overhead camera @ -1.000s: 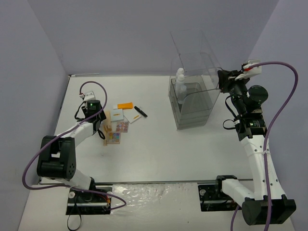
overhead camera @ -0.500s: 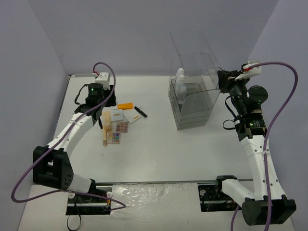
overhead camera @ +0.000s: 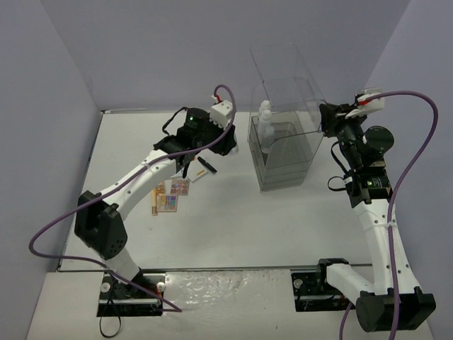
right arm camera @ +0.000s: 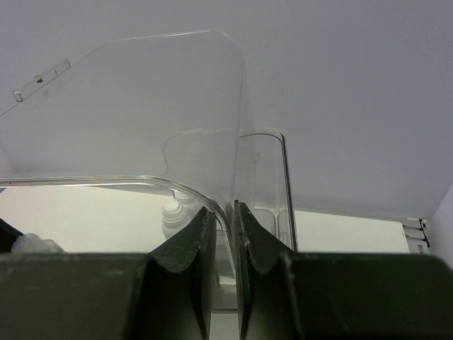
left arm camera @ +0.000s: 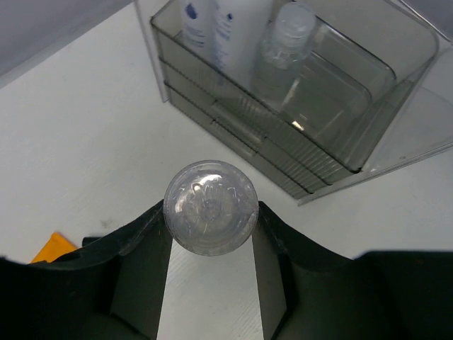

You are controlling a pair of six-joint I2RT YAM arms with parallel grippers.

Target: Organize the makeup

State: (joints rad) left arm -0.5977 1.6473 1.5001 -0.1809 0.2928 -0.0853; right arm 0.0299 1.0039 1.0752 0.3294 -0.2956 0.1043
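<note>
Overhead, the left arm reached to the upper middle of the frame, and in its wrist view the left gripper [left arm camera: 210, 228] stood partly closed, its two dark fingers [left arm camera: 145, 244] pressed against either side of a small clear bottle [left arm camera: 210, 205] seen end-on at the centre of the picture, above bare table [left arm camera: 78, 134]. Beyond it, in the upper right of that view, sat the clear case [left arm camera: 333, 166], with two white bottles [left arm camera: 212, 21] and a second clear bottle [left arm camera: 287, 42] standing together in its top compartment. An orange flat case [left arm camera: 53, 248] showed only as a corner at the lower left edge. Meanwhile the right gripper [right arm camera: 225, 212], at the upper right of the overhead view, was closed almost fully, pinching a thin clear wall of the case between its fingertips. The other cosmetics lay left of centre in the overhead view, well apart from the case: the eyeshadow palette [overhead camera: 170, 200], a beige tube [overhead camera: 155, 202] just beside it on the left, and a black slim tube [overhead camera: 206, 165] above them, close under the left arm.
</note>
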